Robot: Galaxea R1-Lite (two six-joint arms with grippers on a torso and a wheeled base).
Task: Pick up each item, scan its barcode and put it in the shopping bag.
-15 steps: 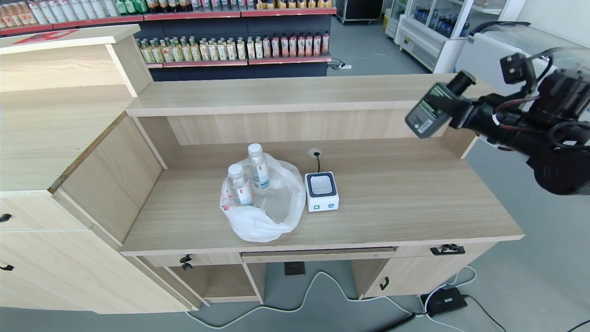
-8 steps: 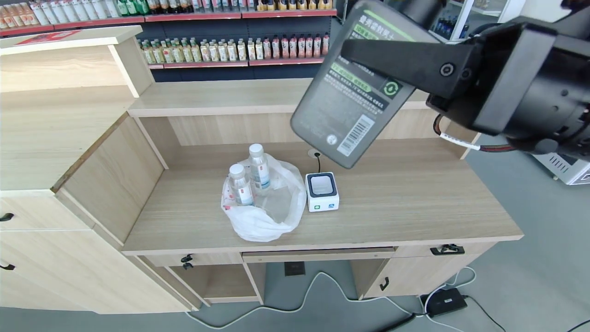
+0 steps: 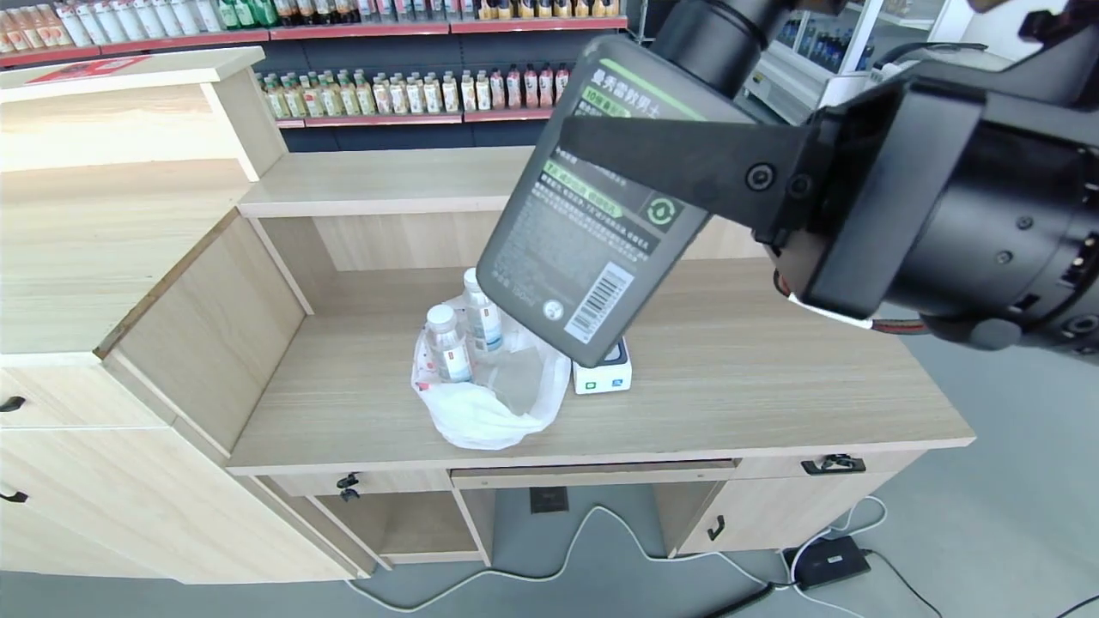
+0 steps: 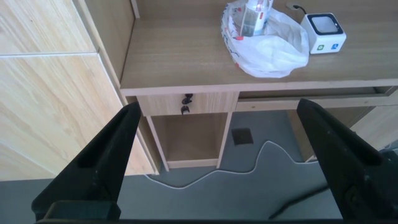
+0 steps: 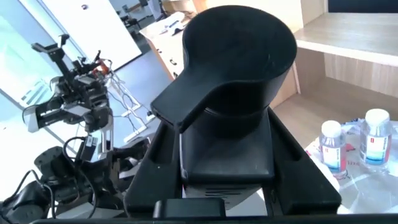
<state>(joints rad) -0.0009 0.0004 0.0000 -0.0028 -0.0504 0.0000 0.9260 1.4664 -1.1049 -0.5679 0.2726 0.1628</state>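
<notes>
Fingers (image 3: pixel 678 163) of your right gripper (image 3: pixel 601 167) pinch a dark grey bottle (image 3: pixel 567 257) across its body, its black cap (image 3: pixel 721 26) rising above them and its barcode label (image 3: pixel 598 302) facing the head camera. Below the fingertips, on the counter (image 3: pixel 773 369), the white shopping bag (image 3: pixel 481 416) holds two clear bottles (image 3: pixel 446 343). The scanner (image 3: pixel 603 378) stands just beside the bag, partly hidden by the held bottle. Your left gripper (image 4: pixel 217 162) hangs with fingers (image 4: pixel 93 168) spread wide and empty, bag and scanner well beyond their tips.
</notes>
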